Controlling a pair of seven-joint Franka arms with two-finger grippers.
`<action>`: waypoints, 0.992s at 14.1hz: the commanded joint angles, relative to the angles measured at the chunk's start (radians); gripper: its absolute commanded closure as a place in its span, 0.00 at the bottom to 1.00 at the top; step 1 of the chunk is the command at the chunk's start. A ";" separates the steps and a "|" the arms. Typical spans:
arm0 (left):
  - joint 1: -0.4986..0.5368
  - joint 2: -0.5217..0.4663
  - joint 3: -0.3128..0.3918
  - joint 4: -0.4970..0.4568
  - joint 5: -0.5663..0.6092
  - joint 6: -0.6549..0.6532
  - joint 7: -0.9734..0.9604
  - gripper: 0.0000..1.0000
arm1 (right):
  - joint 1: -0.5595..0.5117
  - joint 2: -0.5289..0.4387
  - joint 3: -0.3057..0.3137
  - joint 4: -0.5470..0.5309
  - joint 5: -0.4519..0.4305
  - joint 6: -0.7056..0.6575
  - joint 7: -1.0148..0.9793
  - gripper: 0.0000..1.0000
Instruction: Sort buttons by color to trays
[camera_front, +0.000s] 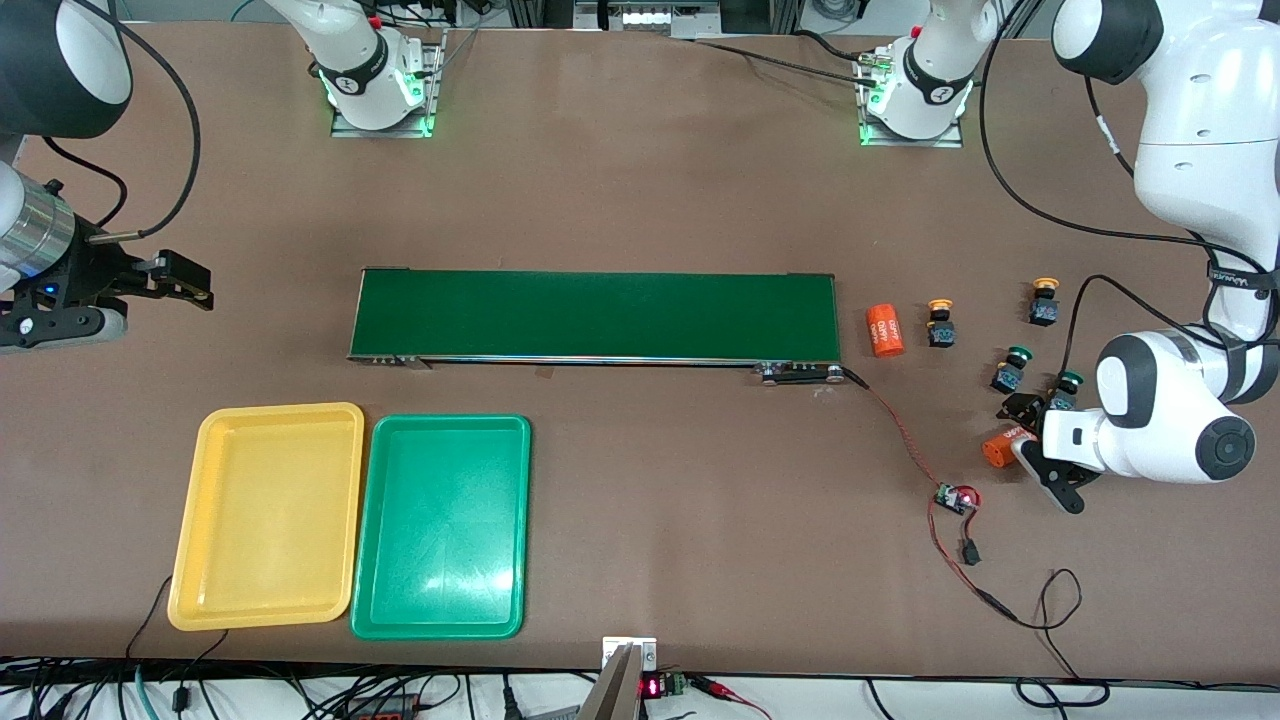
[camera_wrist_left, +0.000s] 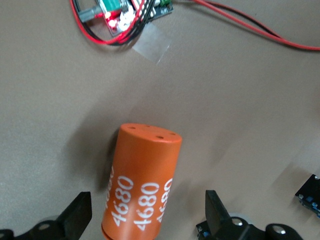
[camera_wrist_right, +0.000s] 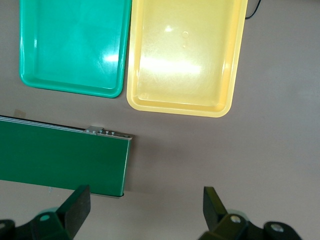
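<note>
At the front view's right edge the left gripper is hovering with fingers spread around an orange cylinder (seemingly not touching), four buttons sitting nearby, while the right gripper is waiting released, upper left, above the yellow tray and green tray.

Two trays sat side by side nearer the front camera than the conveyor belt, toward the right arm's end of the table, while four buttons clustered toward the left arm's end.
</note>
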 joint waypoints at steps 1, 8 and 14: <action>0.011 -0.020 -0.011 -0.028 0.008 0.029 0.018 0.00 | 0.002 -0.009 0.003 -0.005 -0.017 0.006 0.011 0.00; 0.007 -0.012 -0.014 -0.029 0.010 0.039 0.021 0.08 | 0.002 -0.009 0.003 -0.005 -0.017 0.006 0.011 0.00; 0.011 -0.027 -0.014 -0.037 0.008 0.031 0.019 0.79 | 0.000 -0.009 0.002 -0.005 -0.018 0.006 0.011 0.00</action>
